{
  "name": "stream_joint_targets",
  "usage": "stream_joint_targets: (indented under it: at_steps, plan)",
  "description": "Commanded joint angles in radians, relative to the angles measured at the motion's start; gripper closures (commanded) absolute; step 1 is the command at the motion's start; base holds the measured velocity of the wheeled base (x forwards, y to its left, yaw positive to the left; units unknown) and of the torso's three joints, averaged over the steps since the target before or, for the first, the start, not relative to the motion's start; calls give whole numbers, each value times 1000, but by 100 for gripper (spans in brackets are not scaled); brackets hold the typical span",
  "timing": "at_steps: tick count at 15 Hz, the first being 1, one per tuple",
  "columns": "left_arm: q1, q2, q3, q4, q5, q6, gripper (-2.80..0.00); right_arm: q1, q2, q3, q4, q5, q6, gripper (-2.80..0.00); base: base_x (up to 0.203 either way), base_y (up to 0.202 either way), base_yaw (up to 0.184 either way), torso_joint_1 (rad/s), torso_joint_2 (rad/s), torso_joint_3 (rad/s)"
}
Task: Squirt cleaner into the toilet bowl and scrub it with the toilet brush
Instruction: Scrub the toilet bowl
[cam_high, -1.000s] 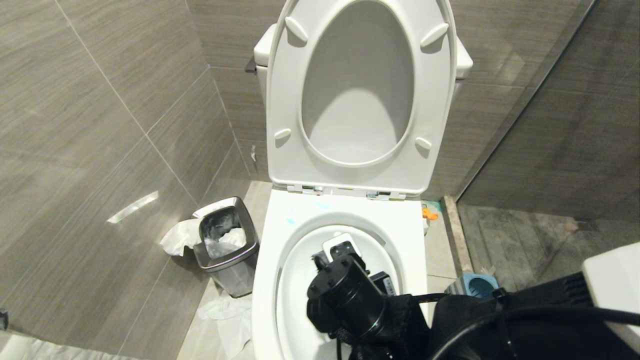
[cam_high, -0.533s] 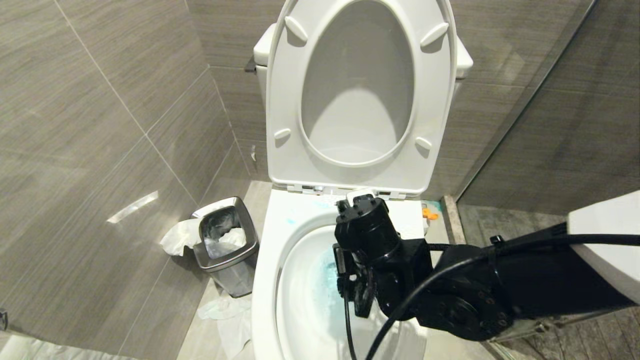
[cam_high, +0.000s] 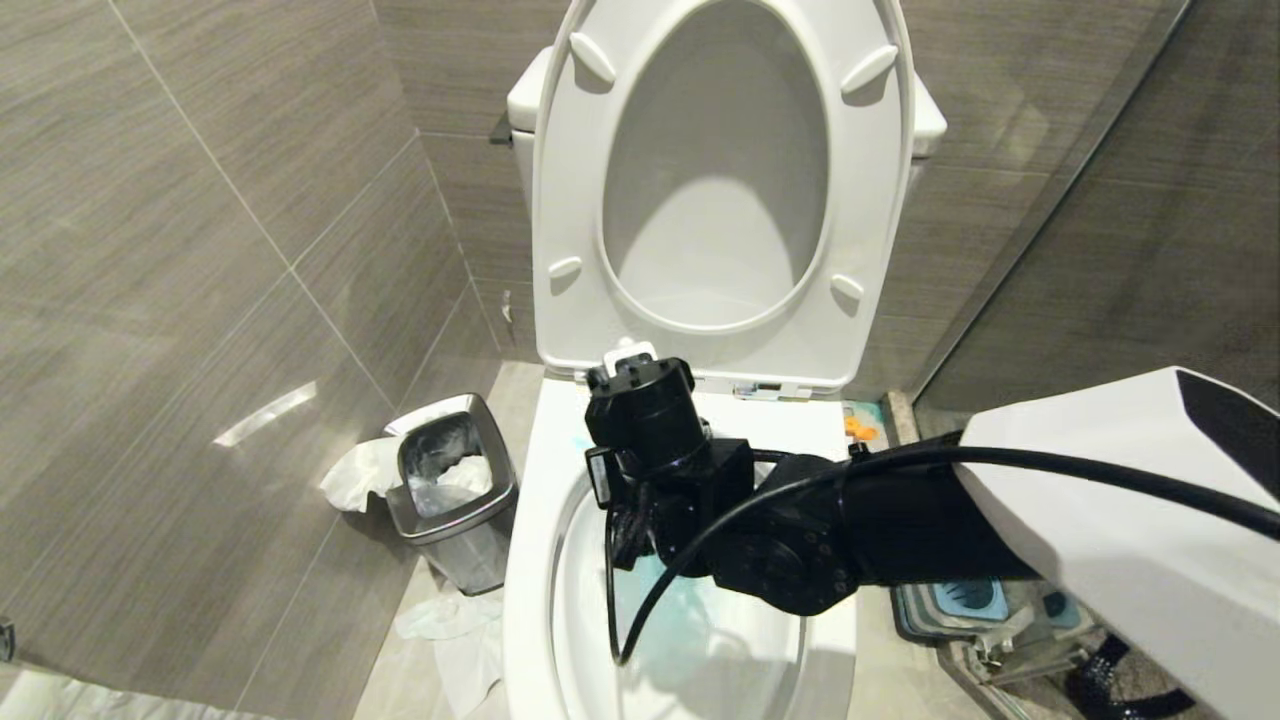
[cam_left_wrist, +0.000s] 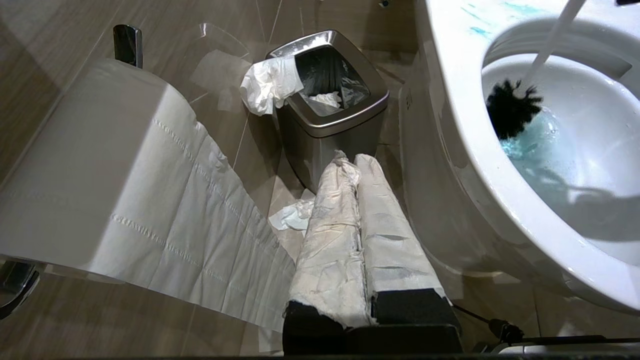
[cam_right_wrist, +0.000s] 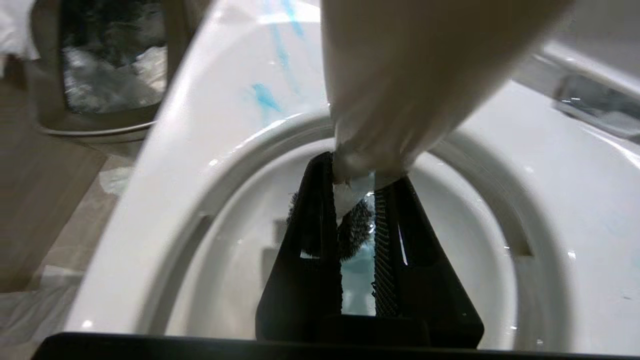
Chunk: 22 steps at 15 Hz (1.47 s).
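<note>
The white toilet bowl (cam_high: 528, 560) stands with its seat raised. My right gripper (cam_high: 628, 525) reaches down over the bowl's back left. It is shut on the toilet brush's white handle (cam_right_wrist: 400, 75), whose rounded tip (cam_high: 628, 352) sticks up above the wrist. The black bristle head (cam_left_wrist: 512, 112) sits low against the bowl's left wall at the water's edge. It also shows between my right gripper's (cam_right_wrist: 357, 175) fingers. Teal cleaner (cam_left_wrist: 530, 150) tints the water, and smears (cam_right_wrist: 265, 97) mark the rim. My left gripper (cam_left_wrist: 352, 160), wrapped in white, hangs shut and parked beside the bowl's left side.
A square steel bin (cam_high: 455, 500) with tissue over its edge stands left of the toilet, and crumpled paper (cam_high: 450, 625) lies on the floor. A toilet paper roll (cam_left_wrist: 100, 165) hangs near my left gripper. The blue brush holder (cam_high: 965, 598) sits to the right by the glass partition.
My right arm has swung from the near part of the bowl toward its back and then left, carrying the brush along. The left gripper has stayed still.
</note>
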Motion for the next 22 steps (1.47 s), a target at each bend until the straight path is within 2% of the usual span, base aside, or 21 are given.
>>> stream_joint_targets:
  at_steps: [1,4,9,12,22]
  plan:
    - [0,2,3,0,0,-1,0,40,32,-9,-3,10,5,0,0,0,0,0,0,0]
    - [0,2,3,0,0,-1,0,75,-7,34,-3,11,9,0,0,0,0,0,0,0]
    - [0,2,3,0,0,-1,0,98,-209,346,-16,52,20,0,0,0,0,0,0,0]
    - [0,2,3,0,0,-1,0,84,-277,450,-49,57,41,0,0,0,0,0,0,0]
    - [0,2,3,0,0,1,0,-130,-274,438,-81,81,26,0,0,0,0,0,0,0]
